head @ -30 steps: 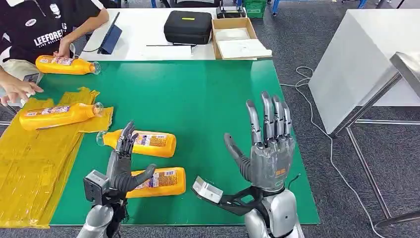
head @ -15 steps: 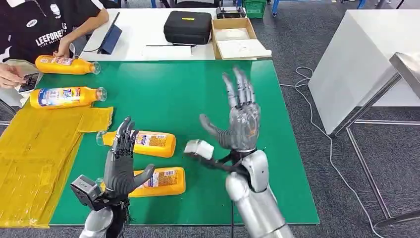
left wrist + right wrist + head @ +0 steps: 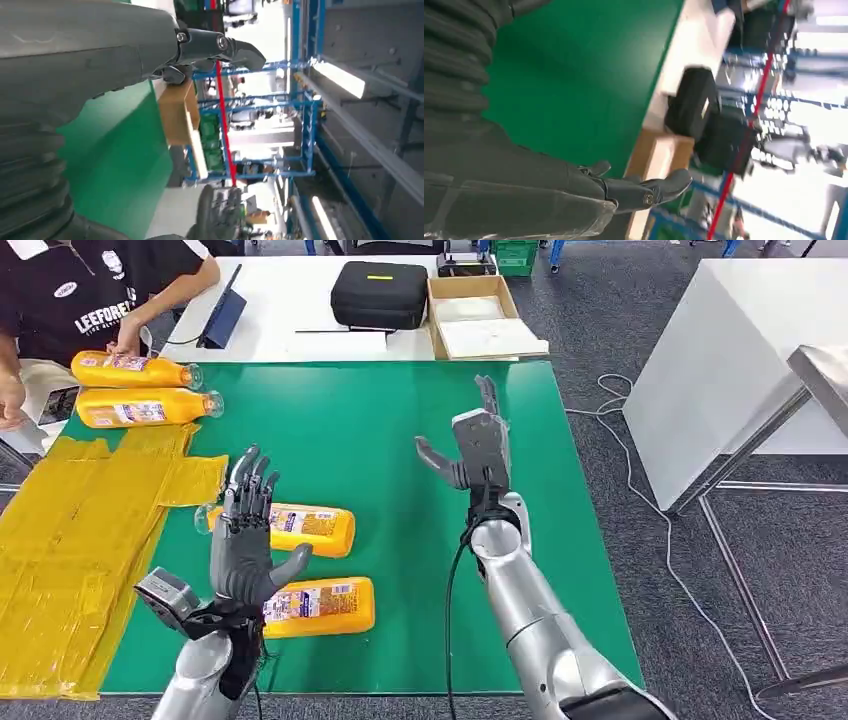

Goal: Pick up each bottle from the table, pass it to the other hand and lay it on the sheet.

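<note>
Reaching out over the green counter (image 3: 400, 440), the right hand (image 3: 474, 450) has swung forward from its raised pose of a second ago; its fingers are spread and it holds nothing. The left hand (image 3: 244, 540) has stayed raised near the two nearest bottles, open-fingered and empty too. A person's hand (image 3: 12, 400) has taken a bottle off the yellow sheet (image 3: 60, 540) and set it at the far left of the counter, so two bottles (image 3: 140, 390) lie there side by side. With nothing on the sheet, the cycle seems to be starting over; the near bottle (image 3: 318, 606) and the one behind it (image 3: 300, 528) wait to be picked. At the back, an open cardboard box (image 3: 480, 315) holds what look like white sheets, beside a shut black case (image 3: 380, 292).
</note>
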Controlling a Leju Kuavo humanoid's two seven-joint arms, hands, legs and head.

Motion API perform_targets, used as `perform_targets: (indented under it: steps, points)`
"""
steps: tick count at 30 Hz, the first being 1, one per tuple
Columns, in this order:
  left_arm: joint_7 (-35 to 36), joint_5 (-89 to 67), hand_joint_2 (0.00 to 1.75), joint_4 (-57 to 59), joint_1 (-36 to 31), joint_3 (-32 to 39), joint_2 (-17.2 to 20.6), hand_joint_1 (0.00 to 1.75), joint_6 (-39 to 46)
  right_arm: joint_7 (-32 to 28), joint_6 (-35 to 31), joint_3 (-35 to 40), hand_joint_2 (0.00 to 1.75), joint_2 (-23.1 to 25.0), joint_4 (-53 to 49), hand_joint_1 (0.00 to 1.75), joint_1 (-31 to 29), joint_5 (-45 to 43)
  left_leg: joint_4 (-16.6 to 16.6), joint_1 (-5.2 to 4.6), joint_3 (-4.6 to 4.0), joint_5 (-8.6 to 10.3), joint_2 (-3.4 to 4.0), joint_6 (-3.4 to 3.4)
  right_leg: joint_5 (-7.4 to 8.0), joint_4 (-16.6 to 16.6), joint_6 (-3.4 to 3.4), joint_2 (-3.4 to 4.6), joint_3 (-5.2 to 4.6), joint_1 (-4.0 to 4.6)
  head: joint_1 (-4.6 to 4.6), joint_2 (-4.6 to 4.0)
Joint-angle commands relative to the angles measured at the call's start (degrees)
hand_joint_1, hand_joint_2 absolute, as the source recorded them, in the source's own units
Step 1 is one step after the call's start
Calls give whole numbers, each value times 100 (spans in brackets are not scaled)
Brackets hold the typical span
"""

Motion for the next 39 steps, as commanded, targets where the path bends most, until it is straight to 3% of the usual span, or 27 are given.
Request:
perform_targets:
  steps: [1,3,22,35,36,38,39]
  points:
    - [19,32,175,8,-207,394,-58,0,120,141,332,139,175,42,1178,0,-685,8,1,8,9,-4,-4,-17,-3,-3,-11,-5,13,7,2,0]
    - [19,29,175,-329,-99,684,-89,0,223,381,365,670,175,42,1190,0,-661,23,2,7,10,-5,0,-15,-4,-1,-10,-2,11,4,0,0]
    - [19,29,175,-329,-99,684,-89,0,223,381,365,670,175,42,1190,0,-661,23,1,9,0,-3,-1,-12,-3,0,-8,-3,5,3,2,0]
    - [19,-143,175,-232,-305,1167,-442,0,268,1768,440,4303,175,42,772,0,-757,-554,5,15,1,-6,2,-17,-5,2,-12,0,4,7,2,0]
    - [19,-184,175,-139,-315,1143,-465,0,165,1930,235,5021,175,42,744,0,-863,-29,4,16,3,-6,0,-19,-6,2,-13,-1,7,7,2,0]
    - [19,-266,175,-160,-287,1172,-527,0,164,2037,-58,5438,175,42,572,0,-868,68,4,15,3,-9,16,-17,-3,2,-12,14,3,6,2,0]
    - [19,-285,175,-206,-220,1194,-551,0,141,2260,-504,5896,175,42,511,0,-916,605,3,13,1,-6,11,-13,-3,2,-9,10,1,4,-2,0]
